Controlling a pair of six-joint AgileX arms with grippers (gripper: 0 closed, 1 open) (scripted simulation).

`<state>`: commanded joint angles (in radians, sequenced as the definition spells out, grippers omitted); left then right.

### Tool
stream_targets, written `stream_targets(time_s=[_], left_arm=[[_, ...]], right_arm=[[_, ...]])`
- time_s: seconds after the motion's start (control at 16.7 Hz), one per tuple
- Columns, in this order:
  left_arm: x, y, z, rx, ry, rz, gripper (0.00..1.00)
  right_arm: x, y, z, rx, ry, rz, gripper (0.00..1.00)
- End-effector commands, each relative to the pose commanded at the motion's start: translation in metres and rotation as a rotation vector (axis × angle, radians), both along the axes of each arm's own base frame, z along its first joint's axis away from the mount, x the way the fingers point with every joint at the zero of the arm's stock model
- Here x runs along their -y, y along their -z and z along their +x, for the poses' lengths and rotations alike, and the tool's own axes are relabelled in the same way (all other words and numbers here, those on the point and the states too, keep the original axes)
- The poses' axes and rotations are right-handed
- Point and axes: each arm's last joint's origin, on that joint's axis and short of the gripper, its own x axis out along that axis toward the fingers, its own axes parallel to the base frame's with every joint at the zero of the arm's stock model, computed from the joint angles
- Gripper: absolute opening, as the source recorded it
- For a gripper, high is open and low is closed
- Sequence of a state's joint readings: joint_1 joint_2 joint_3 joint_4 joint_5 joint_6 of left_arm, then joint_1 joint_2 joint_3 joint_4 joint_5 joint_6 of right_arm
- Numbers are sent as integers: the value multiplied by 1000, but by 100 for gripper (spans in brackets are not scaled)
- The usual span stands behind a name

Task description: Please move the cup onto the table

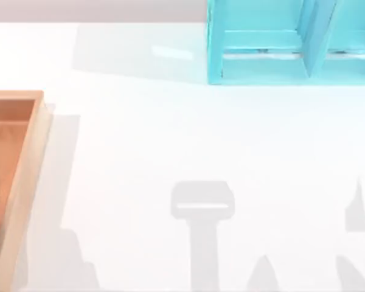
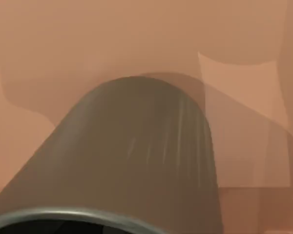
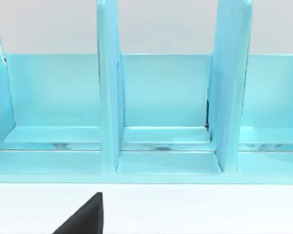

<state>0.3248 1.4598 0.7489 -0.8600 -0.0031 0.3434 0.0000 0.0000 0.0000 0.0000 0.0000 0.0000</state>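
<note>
Cup point(image 2: 136, 156): seen close from the left wrist, above the wooden tray point(image 1: 15, 176).
Shelf unit point(image 1: 280, 42): light blue, at the table's point(image 1: 170, 134) far edge.
Left pincer: grip cannot be told.

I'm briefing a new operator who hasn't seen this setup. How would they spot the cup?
Start at the orange-brown wooden tray on the white table's left edge. The left wrist view looks down on its floor, where the cup stands close up. It is an olive-green, handleless, tapered tumbler, unlike the light-blue shelf unit opposite.
</note>
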Motion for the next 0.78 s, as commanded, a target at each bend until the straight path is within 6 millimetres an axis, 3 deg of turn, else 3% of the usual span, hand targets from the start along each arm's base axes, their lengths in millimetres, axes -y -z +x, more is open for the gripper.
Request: stream_targets(time_s=[0.18,0.78], left_arm=[[0,0,0,0,0,0,100],[0,0,0,0,0,0,25]], right_arm=[[0,0,0,0,0,0,100],[0,0,0,0,0,0,100]])
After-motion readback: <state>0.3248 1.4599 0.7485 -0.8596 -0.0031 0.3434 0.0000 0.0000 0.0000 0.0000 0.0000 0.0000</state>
